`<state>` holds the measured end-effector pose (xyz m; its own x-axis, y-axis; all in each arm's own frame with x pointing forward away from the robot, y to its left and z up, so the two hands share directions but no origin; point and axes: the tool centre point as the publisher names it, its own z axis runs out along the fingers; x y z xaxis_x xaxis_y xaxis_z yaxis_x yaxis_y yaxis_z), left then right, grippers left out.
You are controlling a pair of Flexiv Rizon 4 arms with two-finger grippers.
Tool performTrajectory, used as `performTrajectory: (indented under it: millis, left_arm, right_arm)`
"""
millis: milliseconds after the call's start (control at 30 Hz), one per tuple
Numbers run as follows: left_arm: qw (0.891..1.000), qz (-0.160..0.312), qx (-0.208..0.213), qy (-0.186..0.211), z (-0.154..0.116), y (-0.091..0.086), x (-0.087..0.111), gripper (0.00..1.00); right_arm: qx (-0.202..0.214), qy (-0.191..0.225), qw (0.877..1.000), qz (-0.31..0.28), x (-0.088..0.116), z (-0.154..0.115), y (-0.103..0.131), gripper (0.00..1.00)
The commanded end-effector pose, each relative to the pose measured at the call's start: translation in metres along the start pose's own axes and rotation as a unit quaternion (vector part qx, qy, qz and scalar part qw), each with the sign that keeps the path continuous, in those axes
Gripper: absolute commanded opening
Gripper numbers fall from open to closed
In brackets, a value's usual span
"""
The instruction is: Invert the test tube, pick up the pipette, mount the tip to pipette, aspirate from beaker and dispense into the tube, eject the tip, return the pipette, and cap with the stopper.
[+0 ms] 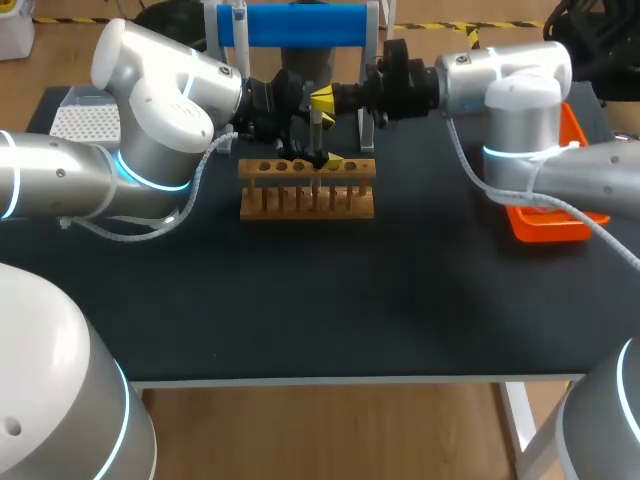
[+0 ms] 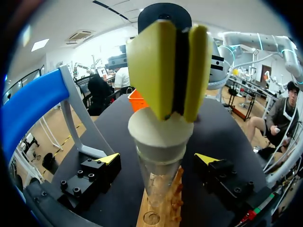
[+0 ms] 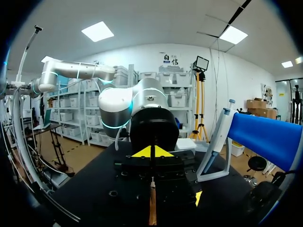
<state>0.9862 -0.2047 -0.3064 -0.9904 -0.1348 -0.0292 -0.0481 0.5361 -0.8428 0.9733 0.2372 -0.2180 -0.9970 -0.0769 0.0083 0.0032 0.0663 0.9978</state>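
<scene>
A clear test tube (image 2: 158,182) stands upright in the wooden rack (image 1: 306,190) with a cream stopper (image 2: 161,135) in its mouth. My right gripper (image 2: 174,111) is shut, and its yellow fingertips rest on top of the stopper rather than around it. In the head view the right gripper (image 1: 322,100) sits just above the tube (image 1: 315,130). My left gripper (image 2: 158,161) is open, one yellow tip on each side of the tube without touching it, low over the rack (image 2: 163,213). The right wrist view shows my shut right gripper (image 3: 152,152) facing the left arm (image 3: 151,123).
The blue-barred pipette stand (image 1: 305,25) rises right behind the rack, with the pipette (image 3: 222,127) hanging on it. An orange tray (image 1: 548,222) lies at the right edge and a white tip box (image 1: 85,122) at the back left.
</scene>
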Motion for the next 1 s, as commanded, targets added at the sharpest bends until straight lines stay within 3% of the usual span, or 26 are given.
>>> performTrajectory:
  millis: [33,733,1000]
  left_arm:
    - [1.000,0.000,0.000,0.000,0.001,0.000,0.000,1.00]
    - [1.000,0.000,0.000,0.000,0.001,0.000,0.000,1.00]
    - [1.000,0.000,0.000,0.000,0.001,0.000,0.000,1.00]
  right_arm:
    - [0.000,0.004,1.000,0.000,-0.004,0.001,-0.002,0.00]
    - [0.002,0.005,1.000,0.016,-0.005,0.004,-0.021,0.00]
    - [0.000,0.002,1.000,0.013,-0.009,0.003,-0.015,0.00]
